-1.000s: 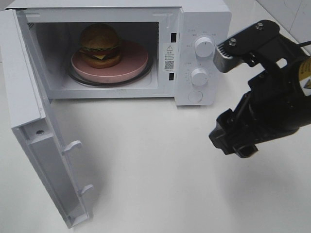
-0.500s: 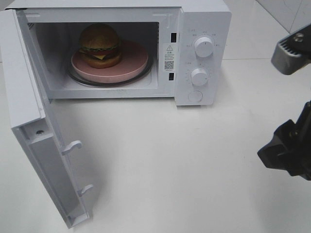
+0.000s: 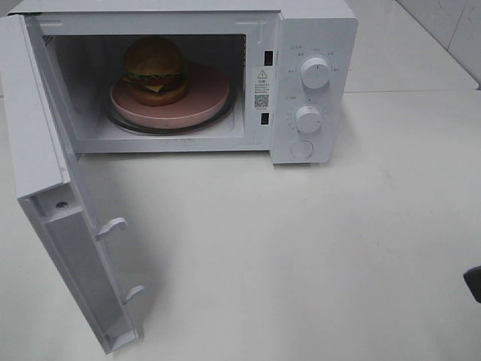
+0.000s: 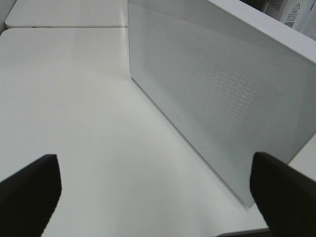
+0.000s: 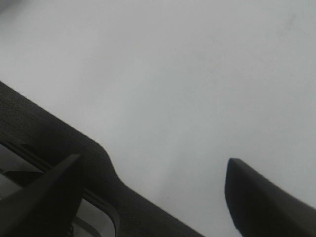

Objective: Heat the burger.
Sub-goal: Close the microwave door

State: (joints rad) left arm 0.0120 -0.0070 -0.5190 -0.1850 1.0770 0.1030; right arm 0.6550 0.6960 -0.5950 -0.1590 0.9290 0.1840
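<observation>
The burger (image 3: pixel 155 70) sits on the plate (image 3: pixel 207 101) inside the microwave (image 3: pixel 316 22), positioned for heating. The door (image 3: pixel 45 150) stands open; we judge that closing it comes next. The left gripper (image 4: pixel 155 190), jaws apart and empty, faces the door's outer panel. The right gripper (image 5: pixel 153 173) is likewise spread and empty.

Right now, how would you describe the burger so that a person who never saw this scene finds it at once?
Find the white microwave at the back of the table, its door swung open to the left. Inside lies a pink round plate, and the burger sits on its left part. Unlike the flat pink plate, it is tall, golden-brown and layered.
</observation>
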